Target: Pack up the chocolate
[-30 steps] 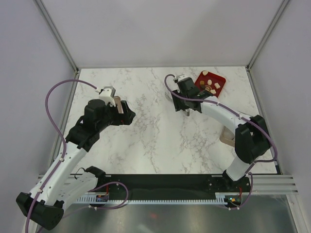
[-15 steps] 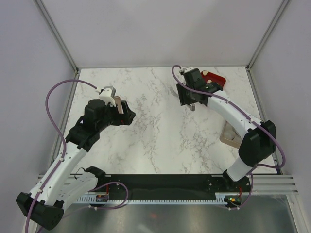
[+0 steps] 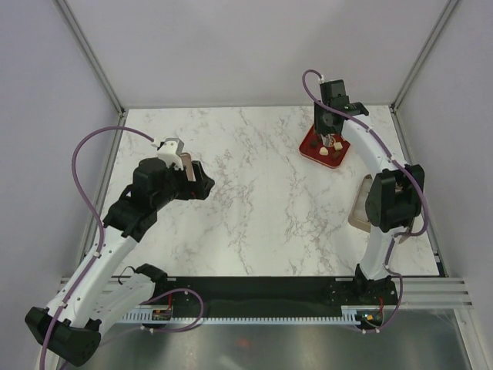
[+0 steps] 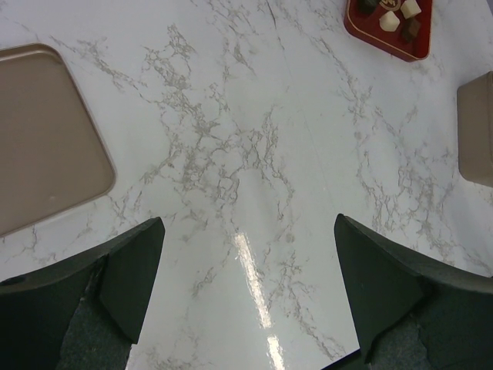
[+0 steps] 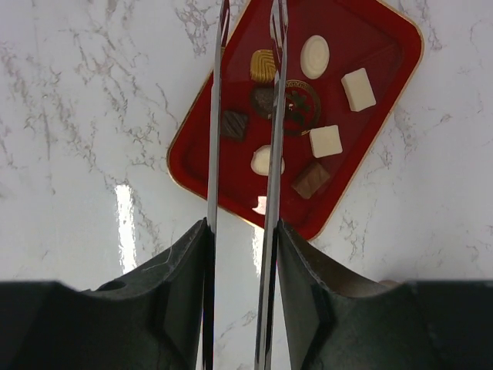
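The chocolate (image 5: 325,141) lies as several small cream, brown and gold pieces on a red tray (image 5: 370,46) at the back right of the table (image 3: 254,208). My right gripper (image 5: 240,231) is shut on a pair of metal tongs (image 5: 271,154). The two blades reach over the tray's left half with a narrow gap between them, and their tips run out of the top of the right wrist view. Several pieces on the tray show between the blades. One cream piece (image 5: 262,160) is partly hidden behind the right blade. My left gripper (image 4: 250,285) hangs open and empty above bare marble at the left.
A tan rose-gold box (image 3: 360,204) sits near the right edge, beside the right arm. A matching tan flat piece (image 4: 38,139) lies at the left, next to the left gripper (image 3: 176,150). The red tray (image 3: 312,146) stands close to the back wall.
The right arm has swung from the table's middle back to above the red tray, carrying the tongs, whose blades have drawn closer together. The left arm has not moved.
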`<action>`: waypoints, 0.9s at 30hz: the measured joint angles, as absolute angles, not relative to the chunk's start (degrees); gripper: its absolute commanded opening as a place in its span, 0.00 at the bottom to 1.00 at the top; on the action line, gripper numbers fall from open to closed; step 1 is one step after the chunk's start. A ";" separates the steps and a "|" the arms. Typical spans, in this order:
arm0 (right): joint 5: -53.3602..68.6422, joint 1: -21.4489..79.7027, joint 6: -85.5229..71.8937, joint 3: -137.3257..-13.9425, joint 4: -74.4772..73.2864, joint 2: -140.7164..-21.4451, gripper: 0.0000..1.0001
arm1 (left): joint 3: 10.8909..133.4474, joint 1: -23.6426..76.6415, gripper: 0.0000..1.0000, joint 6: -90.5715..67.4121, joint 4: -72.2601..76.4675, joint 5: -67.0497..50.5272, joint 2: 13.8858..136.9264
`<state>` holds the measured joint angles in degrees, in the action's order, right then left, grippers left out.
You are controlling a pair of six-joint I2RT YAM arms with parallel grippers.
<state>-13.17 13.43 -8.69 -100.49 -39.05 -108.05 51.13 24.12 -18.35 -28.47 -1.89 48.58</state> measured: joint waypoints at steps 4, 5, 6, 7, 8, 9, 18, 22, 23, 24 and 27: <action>-13.15 11.86 -8.29 -102.54 -37.95 -112.40 0.46 | 51.11 24.12 1.00 -18.31 -28.62 -1.89 48.47; -13.13 11.44 -8.25 -102.85 -37.71 -113.19 0.46 | 51.11 24.12 1.00 -18.28 -28.62 -1.89 48.42; -13.06 11.00 -8.23 -103.28 -37.65 -113.97 0.46 | 51.07 24.12 1.00 -18.28 -28.62 -1.89 48.36; -12.97 10.57 -8.23 -103.63 -37.47 -114.63 0.46 | 51.00 24.12 1.00 -18.28 -28.62 -1.89 48.31; -12.97 10.13 -8.23 -103.94 -37.30 -115.22 0.46 | 50.92 24.12 1.00 -18.26 -28.62 -1.91 48.31; -12.95 9.80 -8.23 -104.18 -37.17 -115.61 0.46 | 50.87 24.12 1.00 -18.26 -28.64 -1.91 48.31; -11.90 7.62 -8.16 -105.80 -35.55 -118.15 0.47 | 50.81 24.12 1.00 -17.91 -28.67 -1.91 48.34; -11.31 7.57 -8.14 -106.08 -34.79 -118.83 0.47 | 50.81 24.12 1.00 -17.87 -28.64 -1.91 48.36; -11.14 7.57 -8.14 -106.17 -34.50 -119.07 0.47 | 50.81 24.12 1.00 -17.85 -28.67 -1.91 48.36; -10.85 7.57 -8.12 -106.17 -34.33 -119.28 0.47 | 50.81 24.12 1.00 -17.85 -28.67 -1.91 48.38; -10.57 7.60 -8.12 -106.17 -34.22 -119.98 0.48 | 50.81 24.12 1.00 -17.85 -28.64 -1.91 48.49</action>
<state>-10.57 7.60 -8.12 -106.17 -34.22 -119.98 50.81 24.12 -17.85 -28.64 -1.91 48.49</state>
